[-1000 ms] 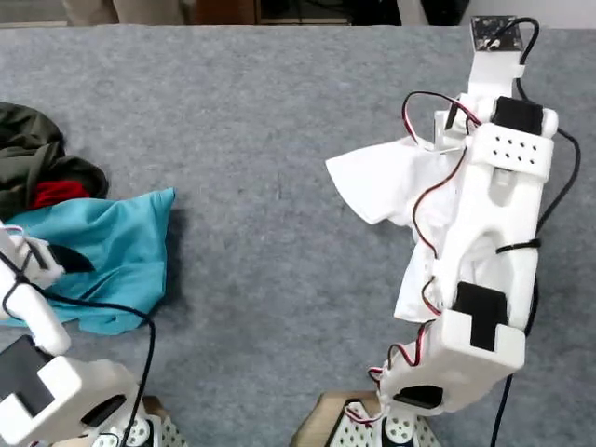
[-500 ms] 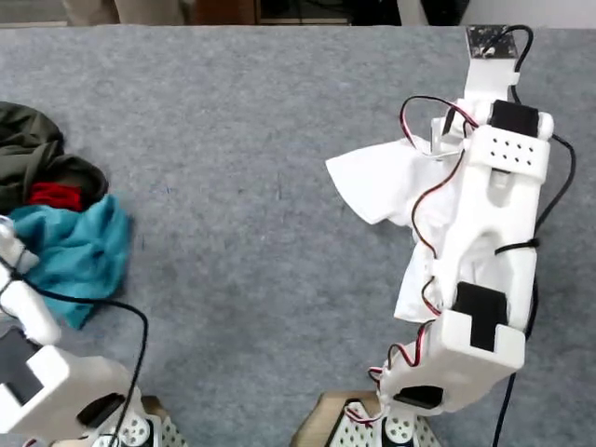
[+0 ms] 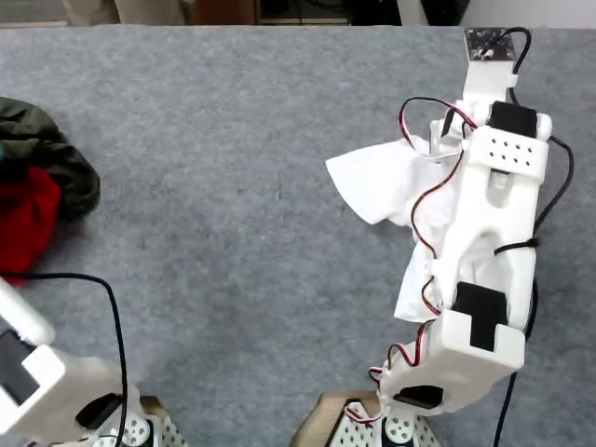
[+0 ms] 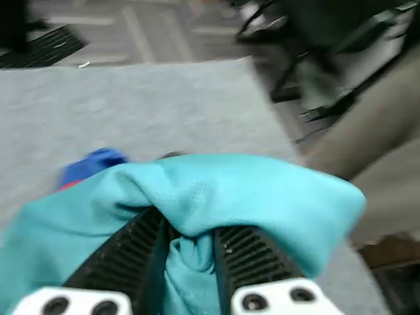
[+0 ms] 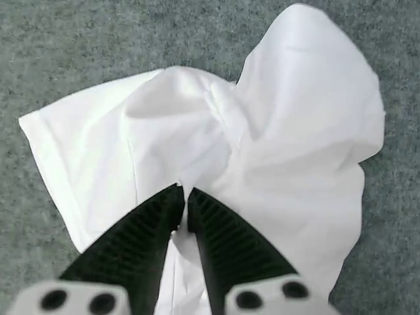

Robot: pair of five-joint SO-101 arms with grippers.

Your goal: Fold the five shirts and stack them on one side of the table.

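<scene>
There are four shirts: one white shirt [image 3: 377,182], one teal shirt [image 4: 262,197], one red shirt [image 3: 26,223] and one dark green shirt [image 3: 47,149]. There is one blue bit of cloth [image 4: 92,163]. There are two arms: the left arm [image 3: 37,382] and the right arm [image 3: 489,242].

The light comes soft and even from overhead, bright right across the grey table [image 3: 233,140], with no glare on the felt. The right arm [image 3: 484,242] casts only a faint shadow onto the white shirt [image 3: 377,182], and a thin dark rim sits under the shirt's near-left edge. In the right wrist view, its folds show as pale grey shading, almost washed out. In the left wrist view, the teal shirt [image 4: 249,197] is evenly lit, while the floor [image 4: 164,26] and room behind it smear into blur, worst at the far right.
</scene>
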